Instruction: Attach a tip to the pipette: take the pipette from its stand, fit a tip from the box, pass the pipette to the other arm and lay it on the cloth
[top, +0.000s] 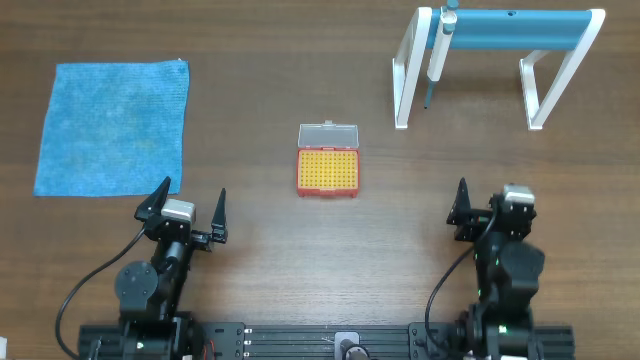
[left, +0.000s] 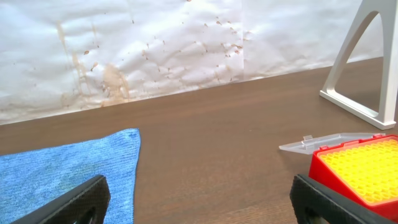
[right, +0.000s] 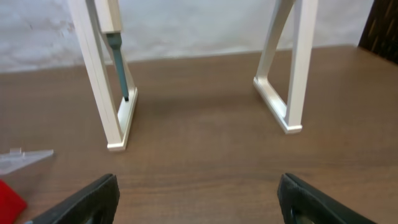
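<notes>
The pipette (top: 438, 55) hangs at the left end of the white-legged stand (top: 500, 60) with a blue top bar, at the table's back right; its dark shaft (right: 119, 62) shows beside a stand leg. The red tip box (top: 327, 172) with yellow tips and its clear lid folded back sits mid-table, and its corner (left: 360, 171) appears in the left wrist view. A blue cloth (top: 112, 128) lies at the back left. My left gripper (top: 190, 205) rests open near the front left, just below the cloth. My right gripper (top: 490, 205) stands open at the front right, facing the stand.
A white paper-covered wall (left: 155, 43) runs behind the table. Bare brown tabletop (top: 330, 260) lies between the two arms and around the tip box.
</notes>
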